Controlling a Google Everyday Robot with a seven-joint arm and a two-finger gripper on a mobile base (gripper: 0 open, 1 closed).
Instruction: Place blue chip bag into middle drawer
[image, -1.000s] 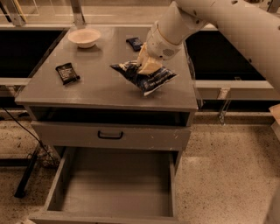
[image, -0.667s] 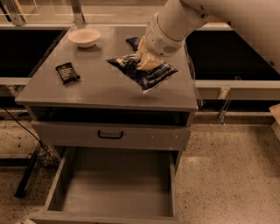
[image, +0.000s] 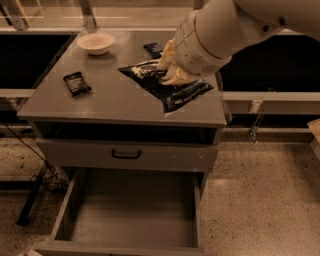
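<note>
The middle drawer (image: 132, 220) stands pulled out, showing its plain grey floor. A white bowl (image: 95, 42) sits at the tabletop's (image: 105, 100) 11 o'clock corner. The pincer (image: 171, 70) is clamped on the blue chip bag (image: 172, 92), which spreads toward 5 o'clock from it over the tabletop.

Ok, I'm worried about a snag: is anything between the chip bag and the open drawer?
Nothing visible blocks it. The gripper is at the chip bag held above the cabinet top; the open drawer below shows a bare floor. The bag only has to clear the top's front edge and the closed drawer front above the open one.
</note>
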